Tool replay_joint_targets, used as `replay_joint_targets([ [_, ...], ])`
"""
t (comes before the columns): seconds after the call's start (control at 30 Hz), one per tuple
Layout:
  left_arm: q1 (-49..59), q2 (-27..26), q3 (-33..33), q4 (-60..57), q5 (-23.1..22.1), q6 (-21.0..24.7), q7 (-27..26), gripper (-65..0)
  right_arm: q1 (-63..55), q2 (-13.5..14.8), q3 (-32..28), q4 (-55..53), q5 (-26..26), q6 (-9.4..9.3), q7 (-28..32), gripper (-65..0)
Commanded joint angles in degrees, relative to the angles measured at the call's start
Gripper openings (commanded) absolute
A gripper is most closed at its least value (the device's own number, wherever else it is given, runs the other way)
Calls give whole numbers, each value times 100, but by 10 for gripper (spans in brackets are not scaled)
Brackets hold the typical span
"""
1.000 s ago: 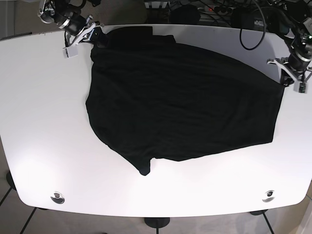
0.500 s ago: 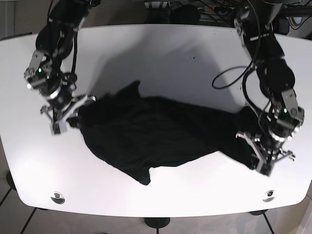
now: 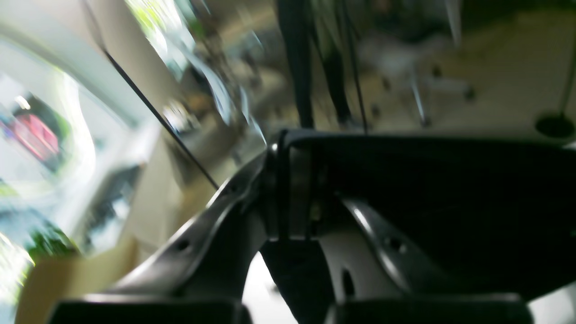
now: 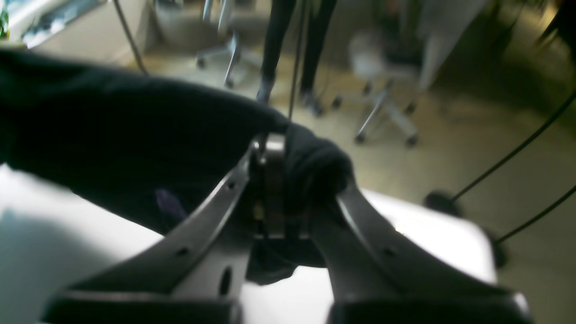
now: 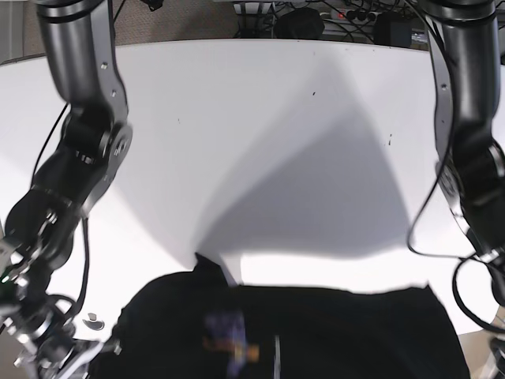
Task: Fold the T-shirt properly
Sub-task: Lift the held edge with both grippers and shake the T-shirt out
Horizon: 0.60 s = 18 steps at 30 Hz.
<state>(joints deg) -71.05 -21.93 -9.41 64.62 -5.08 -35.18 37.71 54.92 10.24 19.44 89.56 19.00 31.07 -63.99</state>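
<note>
The black T-shirt point(image 5: 316, 332) is stretched wide across the bottom of the base view, held up between both arms above the white table point(image 5: 260, 118). A blurred coloured mark point(image 5: 229, 335) shows on its cloth. In the left wrist view my left gripper point(image 3: 290, 180) is shut on a taut edge of the T-shirt point(image 3: 450, 202). My right gripper point(image 4: 270, 180) is shut on a bunched corner of the T-shirt point(image 4: 112, 126). In the base view the right gripper point(image 5: 75, 355) sits at the shirt's left end; the left gripper is cut off at the lower right.
The shirt's shadow point(image 5: 316, 213) falls across the middle of the table. Cables and plugs point(image 5: 316, 16) lie beyond the far edge. A round fitting point(image 5: 95, 320) is near the front left. Office chairs point(image 4: 382, 90) stand on the floor behind.
Both arms have lifted the shirt off the table and pulled it toward the near edge. It was spread out on the tabletop and now hangs stretched between the grippers.
</note>
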Motion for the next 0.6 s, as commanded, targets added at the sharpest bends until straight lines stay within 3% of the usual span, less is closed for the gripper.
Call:
replay_joint_targets([
  [0.03,-311,-35,-4,153,-59,15,-4,-650,394,71,3,121,126,-17,-129,-634],
  [0.13,-100,-53,-39,523,-68,-56,303,-650,166,62,12,420,143,36,-357,-634],
  [0.23,867,-53,-233,997,-68,-240,321,-650,-555,53,21,657,214,36,-340,-634],
  [0.33,2318,-44,-716,1665,-68,-267,330,-650,-1663,53,65,1079,645,-8,-340,-634],
  [0.5,4428,18,-1252,2668,-76,-267,330,-650,-3395,53,73,1879,733,-8,-340,-634],
  [0.6,5439,237,-1648,3204,-287,-267,365,-650,-4327,-193,153,2222,733,-8,-331,-634],
])
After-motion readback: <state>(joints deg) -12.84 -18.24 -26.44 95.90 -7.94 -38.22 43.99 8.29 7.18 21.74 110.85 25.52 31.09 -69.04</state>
